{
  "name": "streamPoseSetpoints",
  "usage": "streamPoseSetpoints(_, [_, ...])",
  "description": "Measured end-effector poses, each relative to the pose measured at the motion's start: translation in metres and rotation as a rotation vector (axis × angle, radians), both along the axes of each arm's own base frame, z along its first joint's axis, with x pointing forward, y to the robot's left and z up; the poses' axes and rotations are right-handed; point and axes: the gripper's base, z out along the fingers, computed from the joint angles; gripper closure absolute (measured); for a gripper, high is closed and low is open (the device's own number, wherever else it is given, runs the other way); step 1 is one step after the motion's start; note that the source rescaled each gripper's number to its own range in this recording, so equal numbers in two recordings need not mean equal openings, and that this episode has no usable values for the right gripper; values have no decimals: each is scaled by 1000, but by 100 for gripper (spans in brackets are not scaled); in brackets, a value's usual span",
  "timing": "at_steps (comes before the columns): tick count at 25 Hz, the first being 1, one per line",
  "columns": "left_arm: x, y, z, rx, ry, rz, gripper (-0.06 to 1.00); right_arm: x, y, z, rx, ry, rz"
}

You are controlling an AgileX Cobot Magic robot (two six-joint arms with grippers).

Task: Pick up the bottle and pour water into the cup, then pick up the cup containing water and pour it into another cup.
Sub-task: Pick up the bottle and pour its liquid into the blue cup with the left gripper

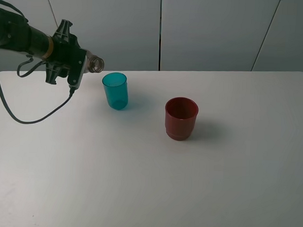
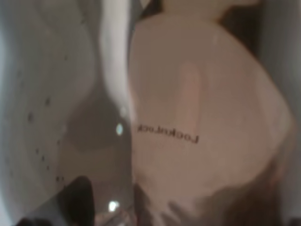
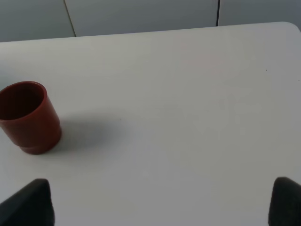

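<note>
Now the bottle (image 1: 96, 65) is being clamped, tilted, by the left gripper (image 1: 82, 64), mouth just beside the cup (image 1: 115, 90); centring over its rim is being called for; right gripper (image 3: 157, 202) gaping, empty.

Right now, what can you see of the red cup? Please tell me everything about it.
The red cup is opaque dark red and looks like plastic. It is round, with a step near the base. It stands upright, mouth open upward, and no water shows inside. It rests on the white table, right of the teal cup in the high view and apart from it. Only the table touches it.
</note>
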Motion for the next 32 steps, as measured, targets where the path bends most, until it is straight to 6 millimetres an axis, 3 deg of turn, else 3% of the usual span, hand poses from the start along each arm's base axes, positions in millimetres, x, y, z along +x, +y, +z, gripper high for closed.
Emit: streamPoseSetpoints(32, [11, -10, 19, 60, -78, -92, 91, 0, 0, 0, 0, 0, 0])
